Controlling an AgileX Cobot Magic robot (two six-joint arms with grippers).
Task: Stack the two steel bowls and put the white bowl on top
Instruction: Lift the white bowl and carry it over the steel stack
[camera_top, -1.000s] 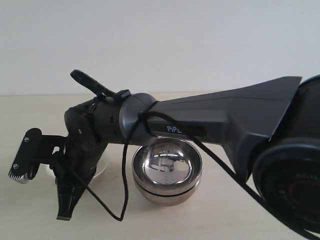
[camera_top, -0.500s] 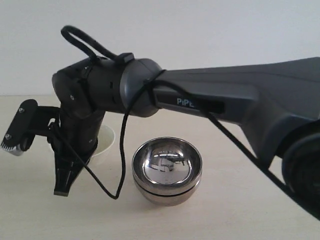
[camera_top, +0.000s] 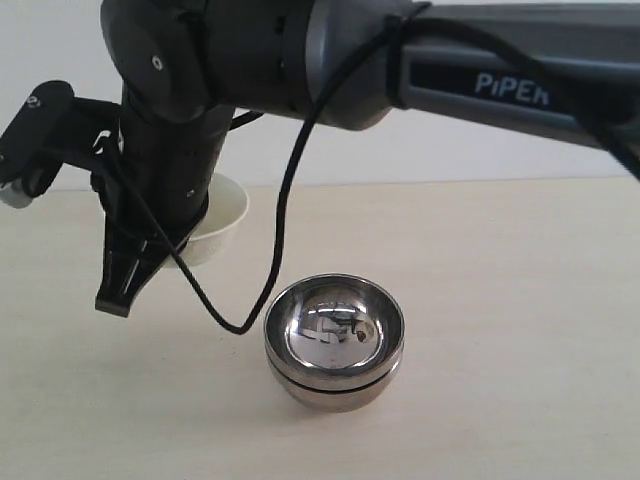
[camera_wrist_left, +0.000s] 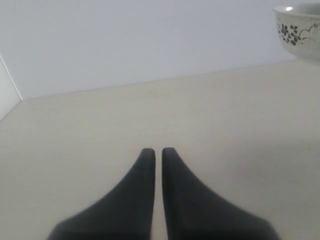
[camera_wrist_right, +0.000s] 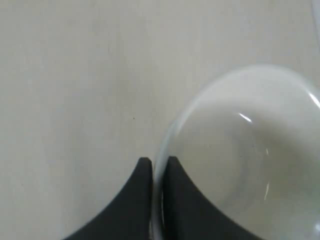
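Fingers (camera_wrist_right: 136, 200) pinch white bowl (camera_wrist_right: 240, 150) rim, R gripper (camera_wrist_right: 156, 162) pointing down.

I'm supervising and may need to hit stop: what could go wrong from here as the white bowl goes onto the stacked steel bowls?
1. The right pincer pinches the glossy cream-white ceramic bowl by a thin stretch of rim only, so it may tilt or slip out.
2. The black cable loop hangs close to the two stacked shiny steel bowls and might snag their rim.
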